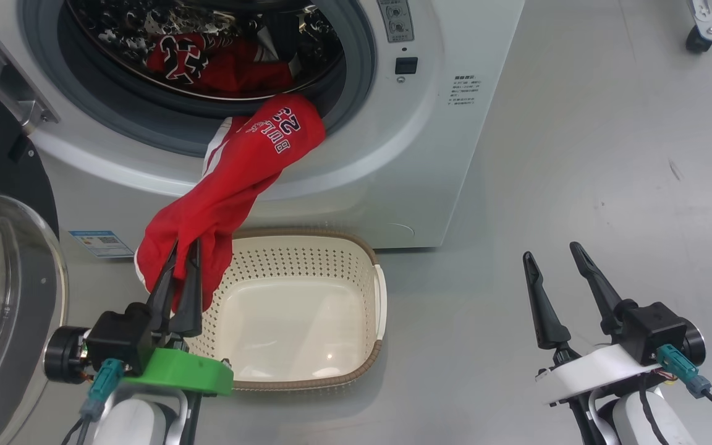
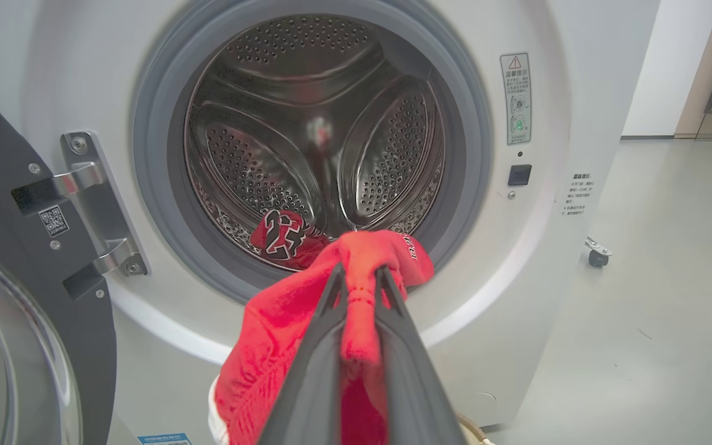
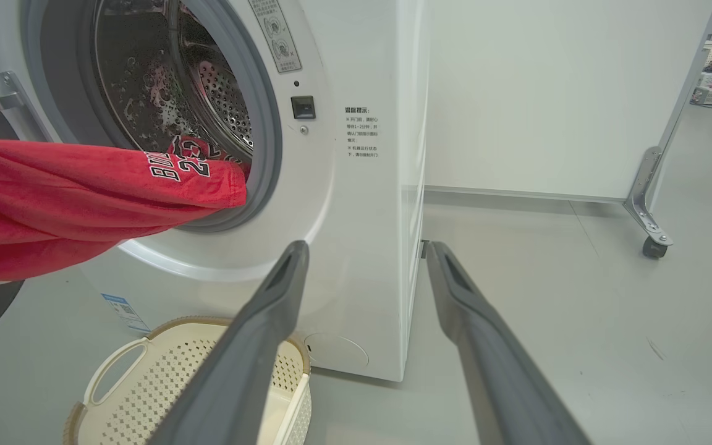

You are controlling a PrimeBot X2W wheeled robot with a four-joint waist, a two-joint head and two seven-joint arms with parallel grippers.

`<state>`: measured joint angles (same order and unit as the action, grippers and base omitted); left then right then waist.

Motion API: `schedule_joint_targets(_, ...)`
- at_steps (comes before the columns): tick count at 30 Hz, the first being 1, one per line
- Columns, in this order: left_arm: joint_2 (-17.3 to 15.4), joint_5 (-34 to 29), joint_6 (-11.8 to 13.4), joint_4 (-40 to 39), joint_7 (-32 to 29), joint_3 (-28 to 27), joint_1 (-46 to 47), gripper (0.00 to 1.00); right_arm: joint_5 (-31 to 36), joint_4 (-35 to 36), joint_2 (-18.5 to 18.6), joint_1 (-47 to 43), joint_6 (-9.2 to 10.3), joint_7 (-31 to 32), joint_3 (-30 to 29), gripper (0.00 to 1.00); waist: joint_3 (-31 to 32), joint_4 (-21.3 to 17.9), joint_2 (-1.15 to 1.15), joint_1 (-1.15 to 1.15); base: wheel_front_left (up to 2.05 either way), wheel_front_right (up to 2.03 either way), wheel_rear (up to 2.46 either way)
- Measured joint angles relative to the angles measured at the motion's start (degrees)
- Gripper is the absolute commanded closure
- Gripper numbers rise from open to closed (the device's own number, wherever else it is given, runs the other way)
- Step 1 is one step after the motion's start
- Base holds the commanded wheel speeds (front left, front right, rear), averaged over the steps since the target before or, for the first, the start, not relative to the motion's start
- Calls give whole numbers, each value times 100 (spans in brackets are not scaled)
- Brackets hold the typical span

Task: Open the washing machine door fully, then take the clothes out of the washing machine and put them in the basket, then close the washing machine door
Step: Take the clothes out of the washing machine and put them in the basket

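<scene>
The white washing machine (image 1: 418, 154) stands with its door (image 1: 4, 290) swung open at the left. A red shirt (image 1: 232, 179) with white lettering stretches from the drum mouth over the gasket down to my left gripper (image 1: 184, 250), which is shut on its lower end just above the left rim of the cream basket (image 1: 365, 253). In the left wrist view the red shirt (image 2: 269, 346) bunches between my closed fingers (image 2: 331, 296). A second red garment (image 1: 207, 62) with the number lies in the drum. My right gripper (image 1: 557, 253) hangs open over bare floor to the right, with nothing between its fingers.
The basket sits on the grey floor right in front of the machine. The open door's hinge bracket (image 1: 4, 74) juts out at the upper left. A caster wheel (image 1: 699, 37) of a frame stands at the far right, with open floor around my right arm.
</scene>
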<state>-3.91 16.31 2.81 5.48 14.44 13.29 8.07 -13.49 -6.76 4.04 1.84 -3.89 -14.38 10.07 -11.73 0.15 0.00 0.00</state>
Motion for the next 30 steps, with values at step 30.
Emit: schedule_joint_targets(30, -49, 79, -218, 1976, -857, 76, 1597, 100, -63, 613, -45, 470, -8, 53, 213, 0, -1335, -478, 0, 0, 0, 0, 0)
